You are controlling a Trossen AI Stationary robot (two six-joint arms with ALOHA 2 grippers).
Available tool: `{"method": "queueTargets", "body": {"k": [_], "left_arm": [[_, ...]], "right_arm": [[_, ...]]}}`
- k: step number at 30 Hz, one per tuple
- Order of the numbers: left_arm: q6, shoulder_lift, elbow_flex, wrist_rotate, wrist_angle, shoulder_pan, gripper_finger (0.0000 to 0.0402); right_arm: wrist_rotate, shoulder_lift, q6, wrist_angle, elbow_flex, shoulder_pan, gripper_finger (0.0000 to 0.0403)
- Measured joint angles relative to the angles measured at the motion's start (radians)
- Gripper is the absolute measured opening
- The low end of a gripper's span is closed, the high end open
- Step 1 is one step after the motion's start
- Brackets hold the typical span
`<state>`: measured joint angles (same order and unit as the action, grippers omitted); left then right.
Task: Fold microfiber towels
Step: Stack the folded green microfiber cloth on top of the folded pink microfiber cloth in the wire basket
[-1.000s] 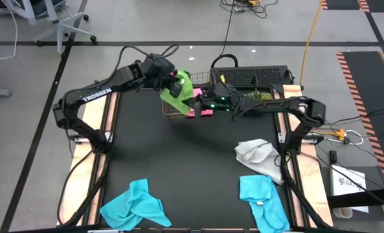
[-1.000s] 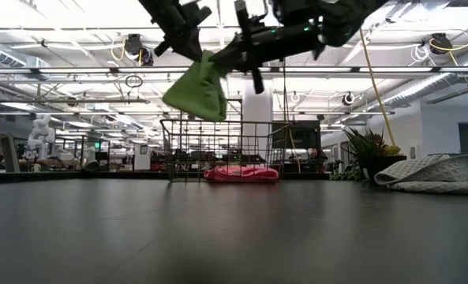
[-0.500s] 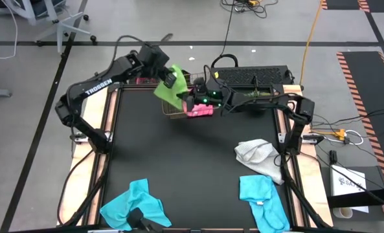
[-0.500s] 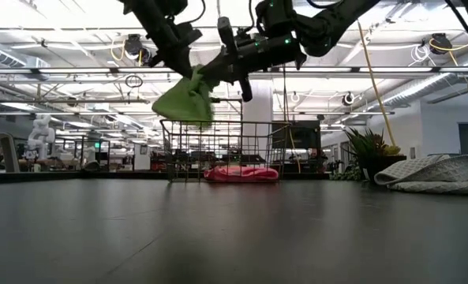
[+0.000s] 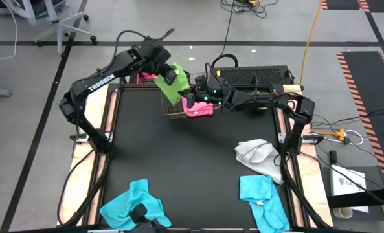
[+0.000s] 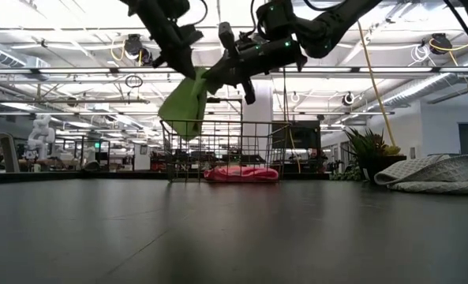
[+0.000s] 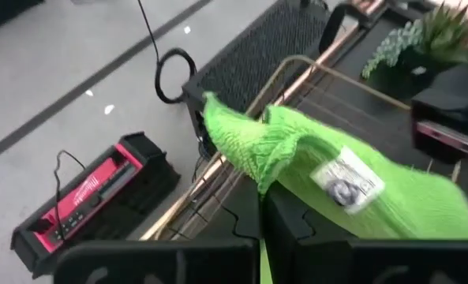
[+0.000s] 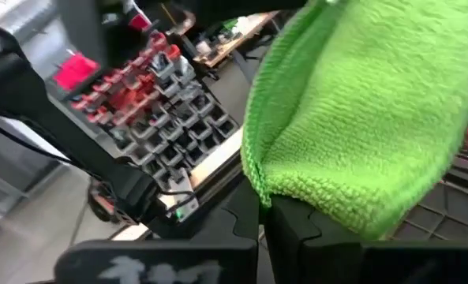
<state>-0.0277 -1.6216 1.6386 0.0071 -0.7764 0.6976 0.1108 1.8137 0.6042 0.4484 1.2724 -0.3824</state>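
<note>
Grippers both clamp the lime green towel [image 5: 171, 82]: we see the left gripper [image 5: 164, 73] and right gripper [image 5: 190, 94] holding it aloft at twelve o'clock. It hangs seemingly over the wire basket [image 5: 179, 111], where the pink towel [image 5: 200, 108] lies.

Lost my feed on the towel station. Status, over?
Left gripper and right gripper both shut on the lime green towel, held in the air over the wire basket. Pink towel in the basket. Nothing in the way.

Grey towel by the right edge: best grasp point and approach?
The grey towel lies crumpled, apart from the turquoise towel beside it. Probably pinch a raised fold from straight above, or its thin corner toward the table's middle; flat edges offer little to grip.
</note>
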Motion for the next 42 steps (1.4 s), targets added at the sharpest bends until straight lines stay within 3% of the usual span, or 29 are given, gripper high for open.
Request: {"method": "queueTargets", "body": {"k": [11,19,31,36,42], "left_arm": [[0.0,-0.146,0.0,0.0,-0.008,-0.082,0.0001],[-0.002,-0.246,-0.001,-0.005,0.014,-0.098,0.0001],[-0.002,-0.305,-0.001,0.009,0.082,-0.111,0.0007],[0.027,-0.294,0.02,0.004,0.098,-0.116,0.0038],[0.045,-0.292,0.055,0.033,0.097,-0.132,0.0107]], "right_arm": [[-0.083,0.0,-0.042,-0.165,0.0,0.041,0.0],[-0.085,0.0,-0.039,-0.314,-0.049,0.04,0.0],[-0.086,0.0,-0.011,-0.327,-0.15,0.022,0.0],[-0.082,-0.039,-0.055,-0.334,-0.152,0.013,0.0009],[-0.082,-0.118,-0.115,-0.442,-0.151,0.01,0.0045]]}}
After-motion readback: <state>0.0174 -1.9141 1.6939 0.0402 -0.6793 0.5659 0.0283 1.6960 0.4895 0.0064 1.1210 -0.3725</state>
